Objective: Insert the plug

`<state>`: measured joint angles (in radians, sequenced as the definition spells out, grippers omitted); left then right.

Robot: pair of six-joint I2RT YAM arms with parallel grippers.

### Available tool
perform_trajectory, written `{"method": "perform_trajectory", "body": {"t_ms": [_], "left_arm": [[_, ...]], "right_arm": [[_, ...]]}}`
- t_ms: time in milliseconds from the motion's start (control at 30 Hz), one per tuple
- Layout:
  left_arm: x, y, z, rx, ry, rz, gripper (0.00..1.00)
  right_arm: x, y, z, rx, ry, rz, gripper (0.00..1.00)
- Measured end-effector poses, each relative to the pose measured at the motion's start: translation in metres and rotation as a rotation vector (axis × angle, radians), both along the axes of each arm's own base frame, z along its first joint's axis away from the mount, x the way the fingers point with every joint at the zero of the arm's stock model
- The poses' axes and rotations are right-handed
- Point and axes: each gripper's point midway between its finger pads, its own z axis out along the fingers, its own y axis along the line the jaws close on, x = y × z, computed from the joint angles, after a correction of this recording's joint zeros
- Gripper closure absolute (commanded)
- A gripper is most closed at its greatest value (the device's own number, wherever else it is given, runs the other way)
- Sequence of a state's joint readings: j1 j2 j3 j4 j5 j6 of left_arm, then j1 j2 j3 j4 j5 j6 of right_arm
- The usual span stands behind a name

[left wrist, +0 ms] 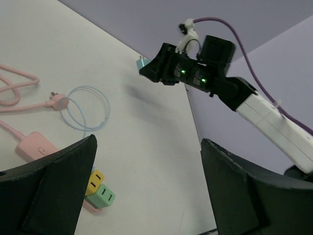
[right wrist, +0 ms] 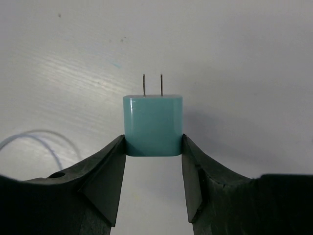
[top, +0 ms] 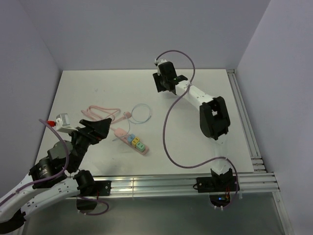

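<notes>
Right gripper (right wrist: 153, 142) pinches the teal charger plug (right wrist: 153, 120) between half-closed fingers, while the left gripper (left wrist: 147, 142) gapes wide and empty, pink power strip (top: 131, 139) at its four o'clock.

This was a robotics lab cell: white table (top: 98, 83) boxed in by plain lilac walls (top: 146, 29), aluminium rails (top: 166, 182) running along its near and right edges.

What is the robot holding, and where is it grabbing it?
The right gripper holds the teal plug, its jaws pinching the two sides near its back end. The left gripper is open and holds nothing.
</notes>
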<state>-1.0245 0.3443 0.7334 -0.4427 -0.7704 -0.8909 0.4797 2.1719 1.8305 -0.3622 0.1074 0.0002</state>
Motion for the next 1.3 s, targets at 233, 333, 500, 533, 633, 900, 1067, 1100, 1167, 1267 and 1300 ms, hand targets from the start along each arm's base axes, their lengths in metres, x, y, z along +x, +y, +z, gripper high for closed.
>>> {"method": "perform_trajectory", "body": {"t_ms": [233, 333, 500, 533, 633, 900, 1067, 1100, 1167, 1267, 1300], "left_arm": [[-0.009, -0.016, 0.004, -0.060, 0.019, -0.094, 0.10], [-0.014, -0.026, 0.006, -0.083, 0.023, -0.150, 0.09], [-0.018, -0.060, 0.000, -0.039, 0.074, -0.273, 0.07], [-0.018, -0.068, -0.003, -0.025, 0.089, -0.299, 0.07], [-0.020, -0.092, -0.015, 0.014, 0.135, -0.375, 0.07], [-0.029, -0.123, -0.021, -0.008, 0.158, -0.508, 0.07], [-0.031, -0.142, -0.025, -0.005, 0.172, -0.570, 0.10], [-0.031, -0.147, -0.027, -0.003, 0.177, -0.586, 0.11], [-0.033, -0.155, -0.031, 0.003, 0.191, -0.616, 0.14], [-0.037, -0.163, -0.034, -0.001, 0.196, -0.658, 0.22], [-0.038, -0.164, -0.035, -0.003, 0.198, -0.667, 0.31]], "right_arm": [[-0.101, 0.015, 0.107, 0.153, -0.181, 0.112, 1.00], [-0.173, 0.035, 0.131, 0.235, -0.237, 0.250, 1.00], [-0.263, 0.049, 0.142, 0.336, -0.256, 0.460, 1.00], [-0.274, 0.049, 0.143, 0.345, -0.257, 0.483, 1.00], [-0.305, 0.049, 0.144, 0.372, -0.253, 0.557, 1.00], [-0.370, 0.049, 0.154, 0.441, -0.254, 0.733, 1.00], [-0.385, 0.054, 0.149, 0.430, -0.230, 0.779, 1.00], [-0.388, 0.055, 0.148, 0.427, -0.227, 0.788, 1.00], [-0.392, 0.056, 0.146, 0.421, -0.221, 0.801, 1.00], [-0.395, 0.057, 0.143, 0.411, -0.213, 0.809, 1.00], [-0.395, 0.057, 0.142, 0.407, -0.211, 0.809, 1.00]]}}
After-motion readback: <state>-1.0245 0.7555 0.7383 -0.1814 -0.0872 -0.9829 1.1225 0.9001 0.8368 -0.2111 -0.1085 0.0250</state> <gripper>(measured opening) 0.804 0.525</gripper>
